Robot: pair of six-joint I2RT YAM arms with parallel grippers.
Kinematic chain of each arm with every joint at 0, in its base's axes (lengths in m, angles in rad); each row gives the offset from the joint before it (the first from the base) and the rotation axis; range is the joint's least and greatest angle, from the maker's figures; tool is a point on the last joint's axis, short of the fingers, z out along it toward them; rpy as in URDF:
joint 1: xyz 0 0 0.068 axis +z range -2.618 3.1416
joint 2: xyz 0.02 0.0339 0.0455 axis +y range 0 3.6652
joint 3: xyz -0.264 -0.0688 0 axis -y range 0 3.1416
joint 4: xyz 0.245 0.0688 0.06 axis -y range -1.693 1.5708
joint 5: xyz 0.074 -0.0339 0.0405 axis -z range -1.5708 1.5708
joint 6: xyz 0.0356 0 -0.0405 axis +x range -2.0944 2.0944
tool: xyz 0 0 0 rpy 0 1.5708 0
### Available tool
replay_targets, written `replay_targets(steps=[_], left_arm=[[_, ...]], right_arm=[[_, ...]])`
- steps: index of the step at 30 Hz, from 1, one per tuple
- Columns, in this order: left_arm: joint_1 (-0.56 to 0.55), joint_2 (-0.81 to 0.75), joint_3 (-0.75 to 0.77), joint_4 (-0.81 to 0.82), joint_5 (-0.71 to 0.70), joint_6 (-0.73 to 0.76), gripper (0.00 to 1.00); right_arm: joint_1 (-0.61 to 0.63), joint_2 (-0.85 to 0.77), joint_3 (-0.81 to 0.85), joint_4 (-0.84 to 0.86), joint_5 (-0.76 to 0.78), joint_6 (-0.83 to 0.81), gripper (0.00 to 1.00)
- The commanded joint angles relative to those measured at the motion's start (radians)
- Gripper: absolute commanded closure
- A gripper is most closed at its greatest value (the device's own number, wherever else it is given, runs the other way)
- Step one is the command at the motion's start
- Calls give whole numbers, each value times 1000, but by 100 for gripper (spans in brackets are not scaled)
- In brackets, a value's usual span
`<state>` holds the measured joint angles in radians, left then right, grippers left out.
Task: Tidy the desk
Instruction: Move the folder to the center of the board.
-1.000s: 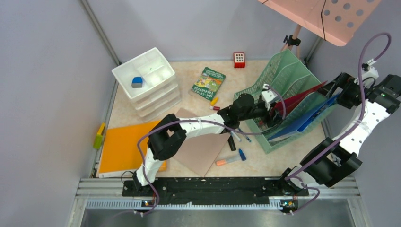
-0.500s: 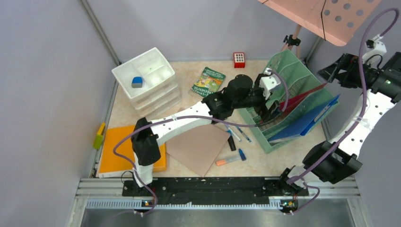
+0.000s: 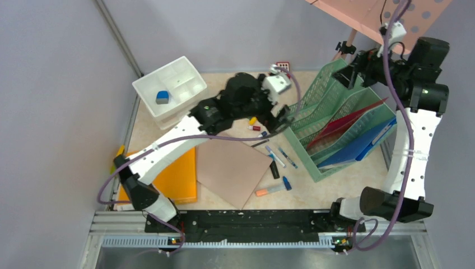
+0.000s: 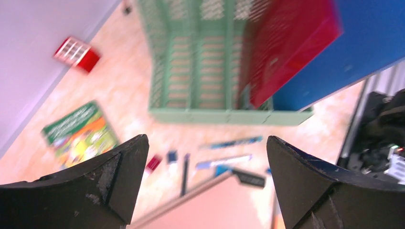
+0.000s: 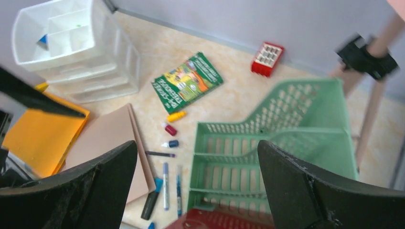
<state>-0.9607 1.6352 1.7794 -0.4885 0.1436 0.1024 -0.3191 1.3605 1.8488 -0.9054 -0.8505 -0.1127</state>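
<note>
The desk (image 3: 319, 188) is a beige mottled top strewn with stationery. My left gripper (image 3: 282, 116) hovers open and empty above the pens (image 3: 280, 156), just left of the green mesh file rack (image 3: 336, 103); in the left wrist view the left gripper (image 4: 205, 143) frames blurred pens (image 4: 224, 162) and a brown folder's (image 4: 224, 205) edge. My right gripper (image 3: 352, 68) is raised over the rack's back corner, open and empty; in the right wrist view the right gripper (image 5: 196, 145) looks down on the rack (image 5: 267, 138). A red folder (image 3: 343, 124) and a blue folder (image 3: 364, 144) stand in the rack.
A white drawer unit (image 3: 175, 94) holding a blue item (image 3: 162, 97) stands back left. An orange folder (image 3: 178, 178) and the brown folder (image 3: 232, 168) lie in front. A green book (image 5: 187, 82), a red block (image 5: 267, 58) and small markers (image 5: 171, 129) lie near the back. A pink perforated board (image 3: 386, 17) overhangs the back right.
My left arm pulled out of the file rack and swung back left over the pens, its jaws opening. My right arm rose and moved back above the rack's rear corner.
</note>
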Motion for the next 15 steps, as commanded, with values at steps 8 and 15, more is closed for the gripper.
replay_targets(steps=[8,15], left_arm=[[350,-444,-391,-273,-26,209,1],[518,-634,-605,-376,-48,310,1]], right_arm=[[611,75,22,47,299,-163,4],[877,170,-154,176,386,-169,6]])
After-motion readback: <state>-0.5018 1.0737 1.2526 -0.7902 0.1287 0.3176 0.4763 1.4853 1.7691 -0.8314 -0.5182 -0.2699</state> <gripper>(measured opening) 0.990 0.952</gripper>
